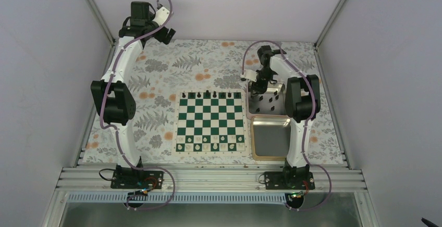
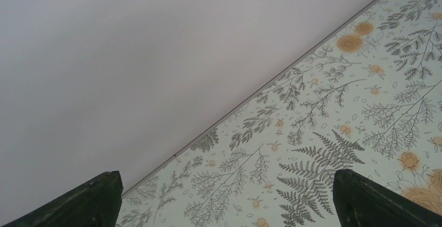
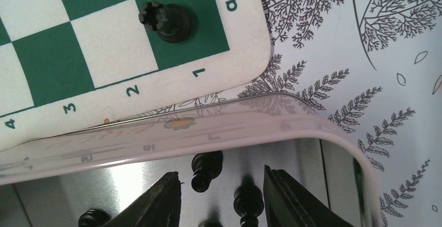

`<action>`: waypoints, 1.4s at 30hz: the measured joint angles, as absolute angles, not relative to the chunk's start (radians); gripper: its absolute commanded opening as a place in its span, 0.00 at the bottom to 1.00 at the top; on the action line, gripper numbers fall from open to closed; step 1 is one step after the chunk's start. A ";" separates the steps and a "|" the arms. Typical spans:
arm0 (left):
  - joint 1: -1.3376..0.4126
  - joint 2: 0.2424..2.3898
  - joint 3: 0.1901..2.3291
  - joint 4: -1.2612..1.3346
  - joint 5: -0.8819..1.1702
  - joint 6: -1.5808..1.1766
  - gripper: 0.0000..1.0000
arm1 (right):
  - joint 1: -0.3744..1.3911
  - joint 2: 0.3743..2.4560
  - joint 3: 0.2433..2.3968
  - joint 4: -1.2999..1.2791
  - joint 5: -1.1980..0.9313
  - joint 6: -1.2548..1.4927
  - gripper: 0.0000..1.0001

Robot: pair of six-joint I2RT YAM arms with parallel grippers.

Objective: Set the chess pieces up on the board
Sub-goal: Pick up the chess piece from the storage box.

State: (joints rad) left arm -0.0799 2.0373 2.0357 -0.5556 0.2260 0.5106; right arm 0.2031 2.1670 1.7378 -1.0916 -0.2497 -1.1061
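Observation:
The green-and-white board (image 1: 211, 123) lies mid-table. Several black chess pieces (image 1: 207, 95) stand along its far row. More black pieces sit in the far silver tin (image 1: 281, 90), where my right gripper (image 1: 259, 89) reaches down. In the right wrist view its jaws (image 3: 221, 196) stand apart inside the tin (image 3: 208, 128). One black pawn (image 3: 247, 201) is between them, close to the right finger, and another pawn (image 3: 206, 169) is just ahead. A black rook (image 3: 169, 23) stands on the board's corner square. My left gripper (image 1: 166, 33) is raised at the far left, open (image 2: 226, 196) and holding nothing.
Small cream pieces (image 1: 211, 146) line the board's near row. A second silver tin (image 1: 271, 141) lies right of the board, nearer the arm bases. A flowered cloth (image 1: 167, 71) covers the table, with white walls around it.

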 measured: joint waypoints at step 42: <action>-0.080 1.999 1.954 -0.550 0.284 0.504 1.00 | 0.228 2.192 1.770 -1.130 -0.172 -1.079 0.17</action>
